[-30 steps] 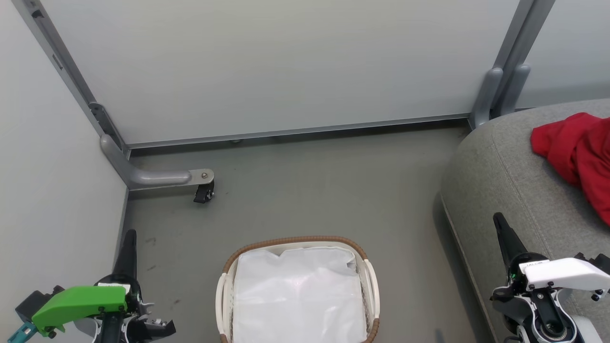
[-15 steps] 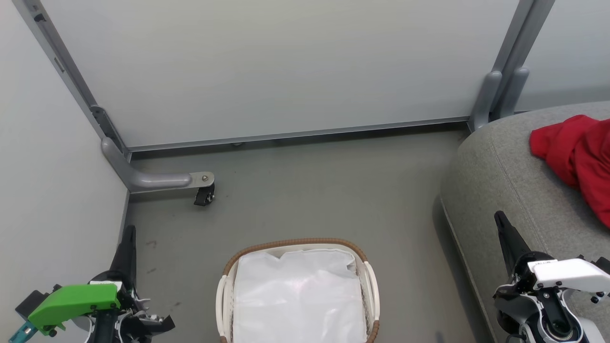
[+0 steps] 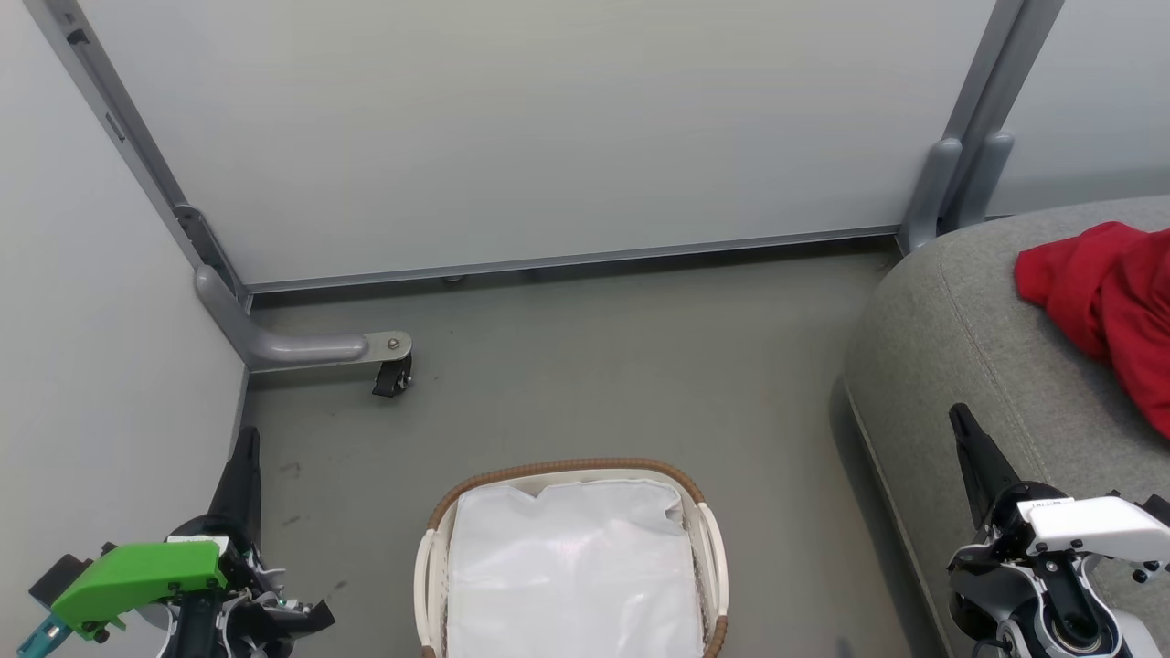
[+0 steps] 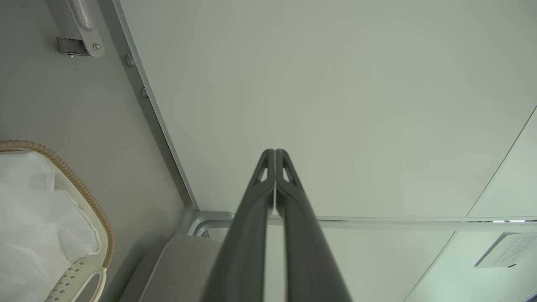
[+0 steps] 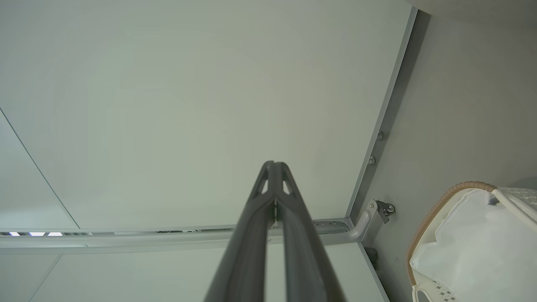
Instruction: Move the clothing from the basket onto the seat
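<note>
Clothing (image 3: 1111, 302) is up on your seat (image 3: 951, 347): one red heap on the grey cushion at the right edge of the head view. The frame cuts it off, so you can't tell whether it is one garment or two. One seat, then, and one basket (image 3: 567, 466) on the floor (image 3: 594, 366) at the bottom middle, between your two arms and well apart from the heap, with its white liner (image 3: 571, 567) lying inside. Your left gripper (image 3: 247, 443) sits low left beside the basket, not touching it, and points up the view toward the wall panel (image 3: 548, 137). Its wrist view shows the two fingers pressed tip to tip, clenched and empty. Your right gripper (image 3: 958, 416) sits low right over the seat's rounded edge, pointing the same way, fingers likewise closed together on nothing.
</note>
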Available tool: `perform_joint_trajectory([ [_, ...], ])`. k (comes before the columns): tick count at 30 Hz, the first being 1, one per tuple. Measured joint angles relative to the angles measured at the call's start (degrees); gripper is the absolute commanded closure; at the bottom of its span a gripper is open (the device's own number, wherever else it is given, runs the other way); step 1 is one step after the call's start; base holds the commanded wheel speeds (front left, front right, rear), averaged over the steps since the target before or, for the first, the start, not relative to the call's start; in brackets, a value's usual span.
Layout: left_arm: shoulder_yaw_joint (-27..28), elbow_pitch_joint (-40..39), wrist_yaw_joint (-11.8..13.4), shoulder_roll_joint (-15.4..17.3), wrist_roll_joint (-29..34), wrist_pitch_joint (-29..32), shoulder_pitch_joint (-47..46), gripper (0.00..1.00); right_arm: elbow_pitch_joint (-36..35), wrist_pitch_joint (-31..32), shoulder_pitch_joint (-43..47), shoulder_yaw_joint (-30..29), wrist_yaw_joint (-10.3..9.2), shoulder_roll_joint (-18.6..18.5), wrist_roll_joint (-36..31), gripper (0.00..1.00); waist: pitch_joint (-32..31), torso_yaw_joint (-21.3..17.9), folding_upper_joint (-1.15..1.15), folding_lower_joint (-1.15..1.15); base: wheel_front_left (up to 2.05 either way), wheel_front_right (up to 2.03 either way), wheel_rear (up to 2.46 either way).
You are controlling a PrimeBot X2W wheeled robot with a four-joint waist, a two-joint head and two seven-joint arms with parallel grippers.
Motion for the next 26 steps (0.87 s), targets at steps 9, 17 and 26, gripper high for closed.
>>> perform_joint_trajectory([
  [9, 0.0, 0.0, 0.0, 0.0, 0.0, 0.0, 0.0, 1.0, 0.0, 0.0, 0.0, 0.0, 0.0, 0.0, 0.0, 1.0, 0.0, 0.0, 0.0, 0.0, 0.0, 0.0, 0.0],
  [17, 0.0, 0.0, 0.0, 0.0, 0.0, 0.0, 0.0, 1.0, 0.0, 0.0, 0.0, 0.0, 0.0, 0.0, 0.0, 1.0, 0.0, 0.0, 0.0, 0.0, 0.0, 0.0, 0.0],
  [26, 0.0, 0.0, 0.0, 0.0, 0.0, 0.0, 0.0, 1.0, 0.0, 0.0, 0.0, 0.0, 0.0, 0.0, 0.0, 1.0, 0.0, 0.0, 0.0, 0.0, 0.0, 0.0, 0.0],
])
